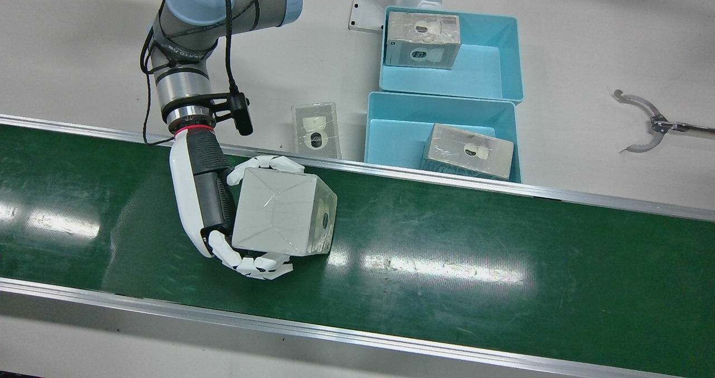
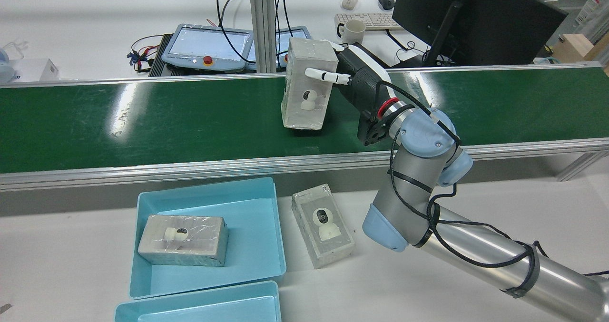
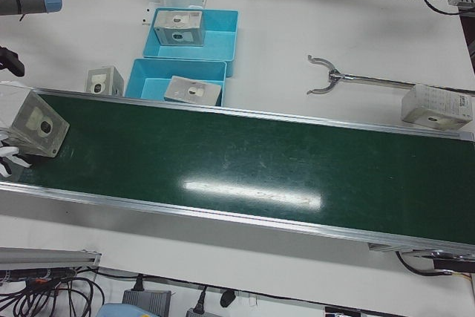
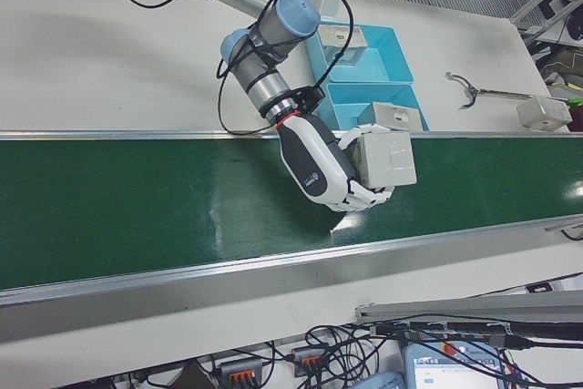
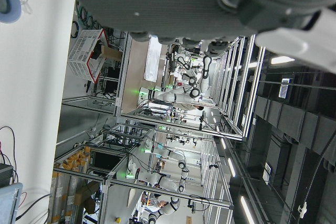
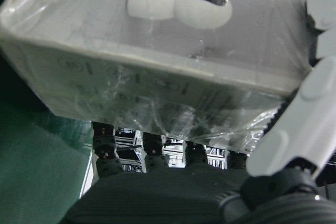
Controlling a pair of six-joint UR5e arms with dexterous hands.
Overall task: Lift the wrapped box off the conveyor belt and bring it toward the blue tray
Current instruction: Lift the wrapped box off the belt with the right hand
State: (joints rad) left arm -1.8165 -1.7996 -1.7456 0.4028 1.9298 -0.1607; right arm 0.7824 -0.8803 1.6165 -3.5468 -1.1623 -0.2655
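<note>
The wrapped box [image 1: 282, 213], grey with a small white camera pictured on it, is held tilted above the green conveyor belt [image 1: 503, 266]. My right hand [image 1: 206, 199] is shut on it, fingers wrapped over its top and bottom edges. The box also shows in the rear view [image 2: 307, 89], the left-front view [image 3: 41, 128], the right-front view [image 4: 387, 157] and close up in the right hand view [image 6: 157, 51]. Two blue trays [image 1: 441, 101] [image 1: 505, 37] stand beyond the belt's far rail, each with a wrapped box inside. The left hand view shows the hand's dark underside [image 5: 173, 3] and the lab beyond.
A loose wrapped box [image 1: 316, 129] lies on the white table to the left of the trays. A metal reaching tool [image 1: 642, 124] lies at the right. Another box [image 3: 438, 108] sits by the belt's far end. The belt's aluminium rails [image 1: 447, 177] border it.
</note>
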